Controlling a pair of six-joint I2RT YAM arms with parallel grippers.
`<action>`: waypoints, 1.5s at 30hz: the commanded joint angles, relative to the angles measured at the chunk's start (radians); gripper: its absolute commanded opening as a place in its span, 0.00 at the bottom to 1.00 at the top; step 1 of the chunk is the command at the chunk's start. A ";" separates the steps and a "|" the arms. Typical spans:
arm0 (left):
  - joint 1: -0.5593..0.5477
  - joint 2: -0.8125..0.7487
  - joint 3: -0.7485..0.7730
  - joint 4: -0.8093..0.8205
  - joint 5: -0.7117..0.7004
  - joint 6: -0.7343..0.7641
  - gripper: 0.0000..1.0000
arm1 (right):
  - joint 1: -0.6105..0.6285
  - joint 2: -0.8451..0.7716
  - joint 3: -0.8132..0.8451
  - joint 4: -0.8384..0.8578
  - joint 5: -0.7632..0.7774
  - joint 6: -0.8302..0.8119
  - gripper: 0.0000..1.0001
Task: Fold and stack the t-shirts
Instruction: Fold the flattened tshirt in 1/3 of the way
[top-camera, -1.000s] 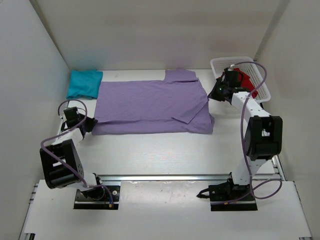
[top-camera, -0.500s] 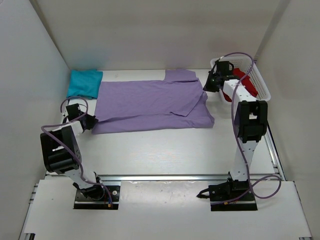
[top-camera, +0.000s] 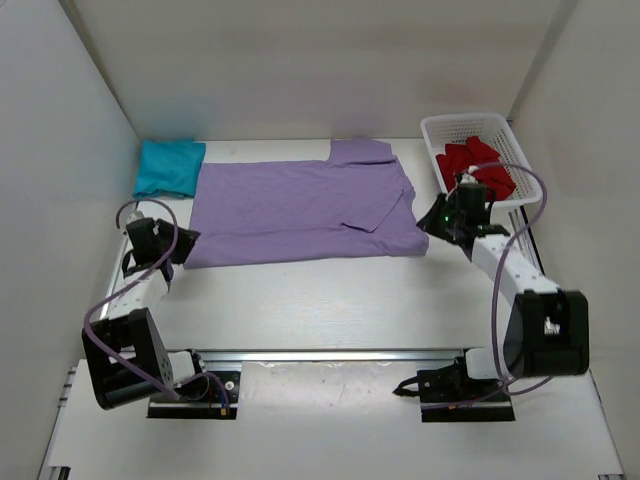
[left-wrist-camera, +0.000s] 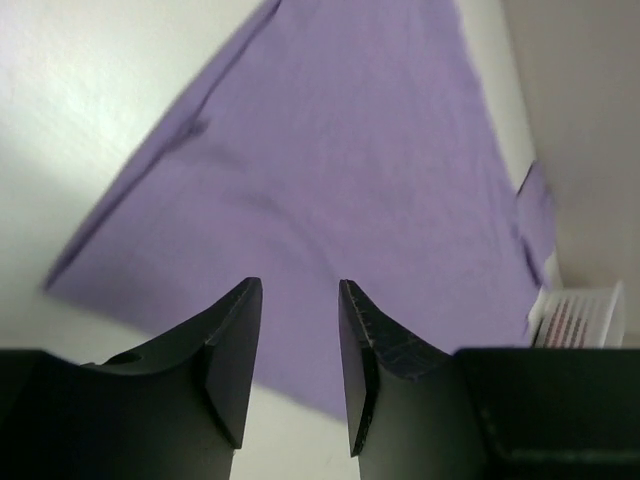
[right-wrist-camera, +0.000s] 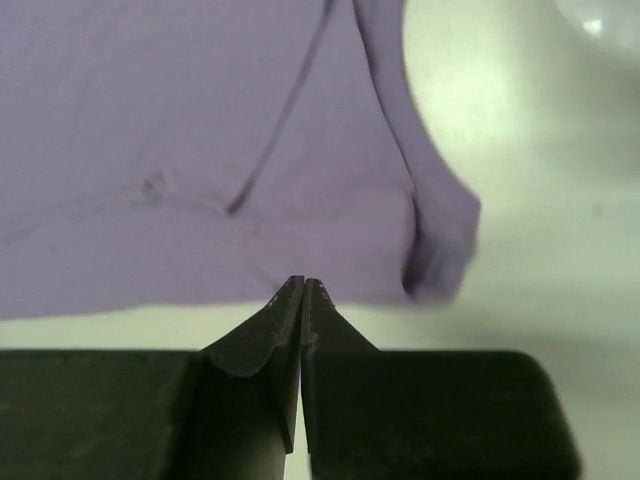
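Lavender t-shirt (top-camera: 300, 210) flat between parted left gripper (left-wrist-camera: 298, 287) and closed, seemingly empty right gripper (right-wrist-camera: 303, 283).

You see the lavender t-shirt (top-camera: 300, 210) spread flat mid-table, with a near-right flap folded over its body. The teal t-shirt (top-camera: 168, 166) lies folded at the far left. The red t-shirt (top-camera: 478, 165) lies crumpled in the white basket (top-camera: 465, 117).

we identify this place as a robotics laboratory test cell. plain white walls (top-camera: 300, 60) enclose a white table (top-camera: 320, 300) on three sides. an aluminium rail (top-camera: 330, 353) runs along the near edge. black base plates (top-camera: 192, 395) next to it carry the left arm (top-camera: 125, 345) and the right arm (top-camera: 520, 285). exposed purple cables (top-camera: 543, 190) loop along both arms.
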 joint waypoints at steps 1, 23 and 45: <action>0.010 -0.059 -0.121 -0.027 0.054 0.008 0.46 | -0.017 -0.146 -0.191 0.168 -0.027 0.059 0.00; -0.148 -0.019 -0.153 0.038 0.016 -0.019 0.44 | -0.129 0.003 -0.320 0.259 -0.081 0.045 0.24; -0.300 0.295 -0.011 0.077 -0.029 -0.022 0.37 | -0.094 0.048 -0.372 0.270 -0.015 0.125 0.00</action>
